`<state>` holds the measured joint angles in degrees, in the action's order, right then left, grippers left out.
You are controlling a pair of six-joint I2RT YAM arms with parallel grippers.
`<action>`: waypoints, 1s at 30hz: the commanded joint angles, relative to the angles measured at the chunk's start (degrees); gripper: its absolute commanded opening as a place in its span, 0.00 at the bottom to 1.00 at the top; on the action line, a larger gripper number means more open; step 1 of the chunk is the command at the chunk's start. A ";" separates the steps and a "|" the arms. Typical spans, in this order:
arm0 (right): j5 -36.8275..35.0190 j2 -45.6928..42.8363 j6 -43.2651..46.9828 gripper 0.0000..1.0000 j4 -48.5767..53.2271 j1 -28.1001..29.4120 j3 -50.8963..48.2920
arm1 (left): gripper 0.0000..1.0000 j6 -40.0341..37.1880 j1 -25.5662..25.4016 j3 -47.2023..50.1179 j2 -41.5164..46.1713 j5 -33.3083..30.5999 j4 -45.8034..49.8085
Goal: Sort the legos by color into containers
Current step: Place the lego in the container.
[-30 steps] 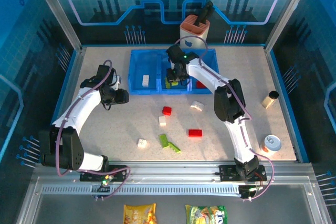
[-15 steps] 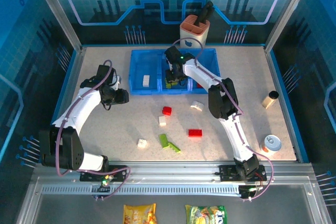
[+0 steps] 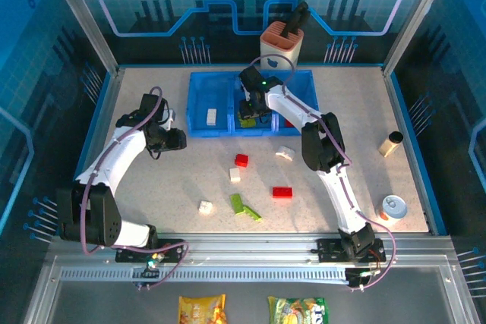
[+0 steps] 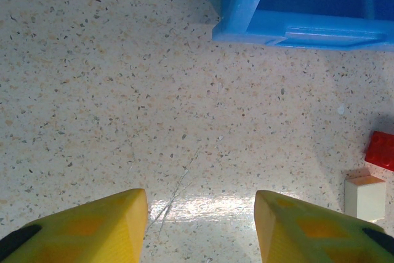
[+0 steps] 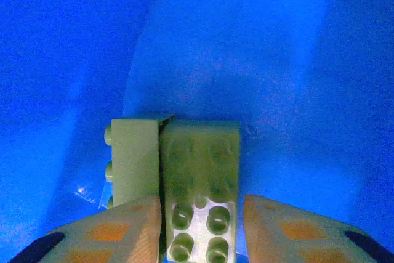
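Legos (image 3: 241, 160) in red, white and lime green lie loose on the speckled table (image 3: 167, 187) nearest the arm bases. Farther out on the left, the left gripper (image 4: 200, 214) hovers over bare table just short of the blue tray (image 3: 220, 133), jaws spread wide and holding nothing. Farthest back, the right gripper (image 5: 202, 204) reaches into the tray's middle compartment, jaws drawn narrow around a green lego (image 5: 200, 158) just beside a second green lego (image 5: 132, 158), with a white lego (image 3: 210, 116) in the left compartment and a red lego (image 3: 289, 122) in the right.

Lime legos (image 5: 200, 170), in blue tray (image 3: 199, 100), middle compartment
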<state>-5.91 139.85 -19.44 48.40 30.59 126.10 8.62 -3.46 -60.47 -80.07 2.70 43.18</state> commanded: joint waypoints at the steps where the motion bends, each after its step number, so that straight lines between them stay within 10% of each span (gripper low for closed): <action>1: 0.65 -0.16 -0.58 0.42 0.82 -1.02 0.20 | 0.50 -0.76 0.56 0.55 -0.13 1.10 0.50; 30: -3.10 -18.62 -2.29 0.43 3.65 2.04 -12.73 | 0.50 -0.63 0.59 0.26 0.09 2.15 0.68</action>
<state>-7.57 125.08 -20.10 50.98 31.62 116.40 8.62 -3.46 -60.47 -80.07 3.51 43.18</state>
